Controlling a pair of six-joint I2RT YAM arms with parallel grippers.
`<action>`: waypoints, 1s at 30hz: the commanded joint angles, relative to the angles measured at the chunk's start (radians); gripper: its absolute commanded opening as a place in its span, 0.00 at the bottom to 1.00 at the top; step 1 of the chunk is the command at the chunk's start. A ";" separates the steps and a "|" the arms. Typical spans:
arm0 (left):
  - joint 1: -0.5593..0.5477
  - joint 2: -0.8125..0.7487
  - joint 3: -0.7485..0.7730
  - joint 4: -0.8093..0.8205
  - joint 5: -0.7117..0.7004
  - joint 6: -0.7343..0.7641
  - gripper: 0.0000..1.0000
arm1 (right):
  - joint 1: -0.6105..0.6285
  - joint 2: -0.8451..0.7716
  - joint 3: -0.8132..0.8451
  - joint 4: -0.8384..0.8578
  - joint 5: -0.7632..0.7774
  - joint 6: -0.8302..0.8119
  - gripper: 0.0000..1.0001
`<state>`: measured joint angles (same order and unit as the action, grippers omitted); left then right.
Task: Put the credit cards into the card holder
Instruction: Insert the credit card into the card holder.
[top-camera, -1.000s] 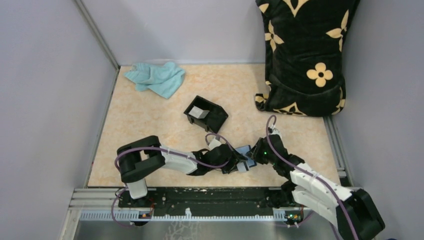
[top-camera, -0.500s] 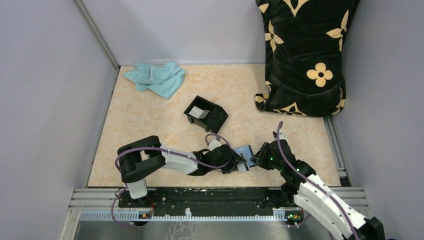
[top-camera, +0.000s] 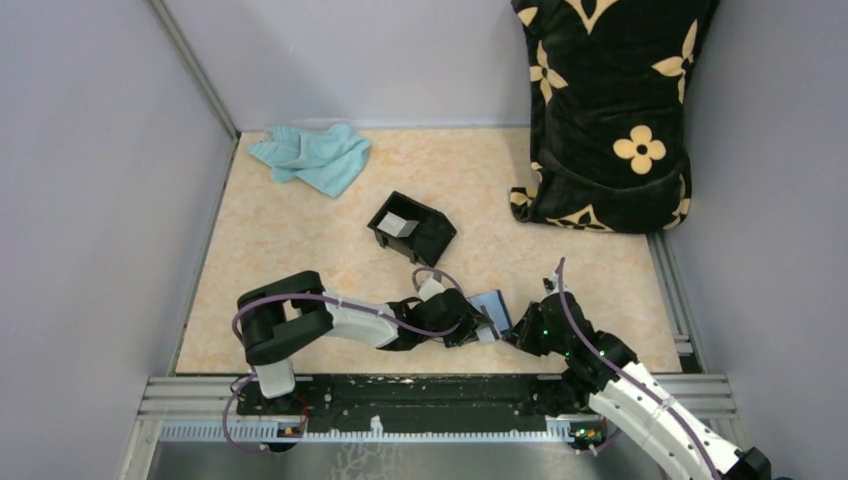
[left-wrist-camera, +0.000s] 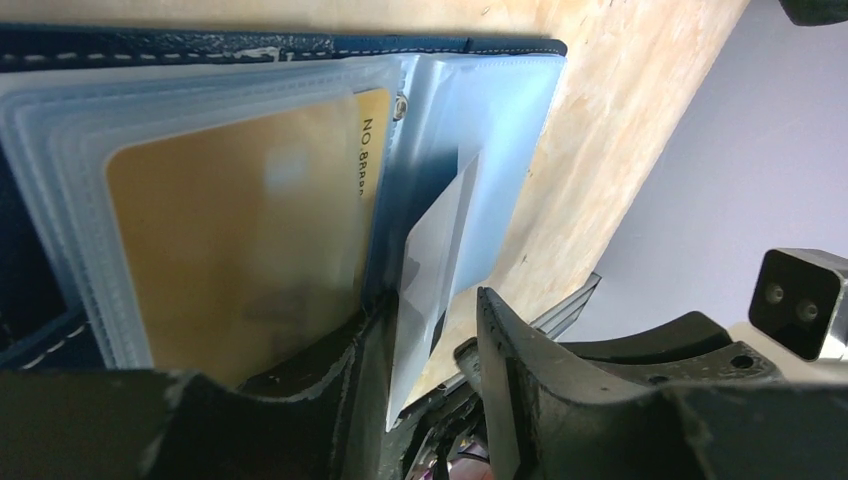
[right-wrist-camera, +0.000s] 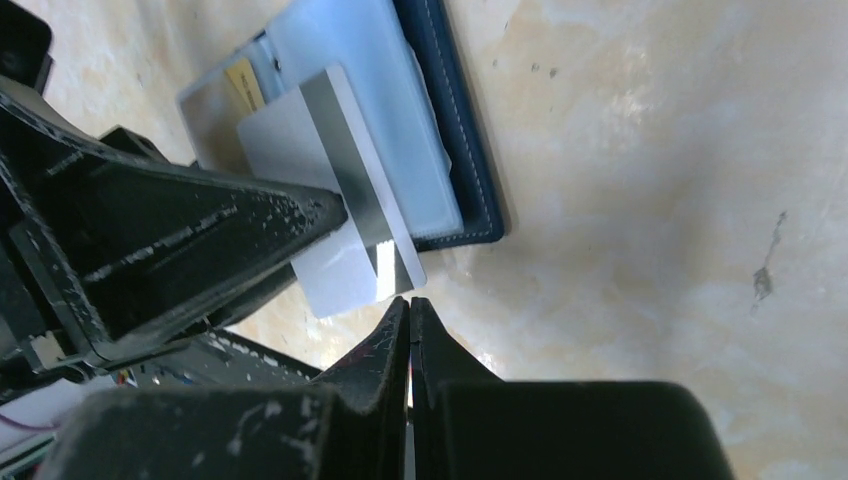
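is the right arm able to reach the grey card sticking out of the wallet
Probably yes: the grey card pokes out bare just ahead of the right gripper, whose jaws are shut.

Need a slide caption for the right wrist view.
Right gripper shut by the corner of a grey-white card sticking out of the open card holder, left gripper's finger alongside.

In the left wrist view the card holder (left-wrist-camera: 300, 45) ran off the left edge, and the orange-yellow card (left-wrist-camera: 230, 250) sat behind cloudy sleeves (left-wrist-camera: 60, 130), its print blurred beyond what looked like a few characters. The pale card (left-wrist-camera: 435, 240) had its lower end hidden between the fingers (left-wrist-camera: 520, 380) of the left gripper (left-wrist-camera: 432, 305); whether they pinched it could not be told. From above, that gripper hid most of the holder, and the right arm (top-camera: 640, 400) was cut by the bottom edge.
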<state>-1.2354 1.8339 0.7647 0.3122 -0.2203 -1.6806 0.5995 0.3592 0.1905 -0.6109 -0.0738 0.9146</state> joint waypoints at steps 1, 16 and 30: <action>0.005 0.137 -0.059 -0.364 -0.054 0.077 0.46 | 0.075 0.031 -0.001 0.026 0.017 0.039 0.00; 0.013 0.158 -0.028 -0.391 -0.042 0.109 0.49 | 0.243 0.257 0.057 0.211 0.144 0.087 0.00; 0.007 0.130 -0.044 -0.400 -0.033 0.109 0.58 | 0.243 0.388 0.101 0.290 0.158 0.064 0.00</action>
<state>-1.2304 1.8603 0.8146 0.3065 -0.2184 -1.6497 0.8291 0.7368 0.2455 -0.3759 0.0593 0.9947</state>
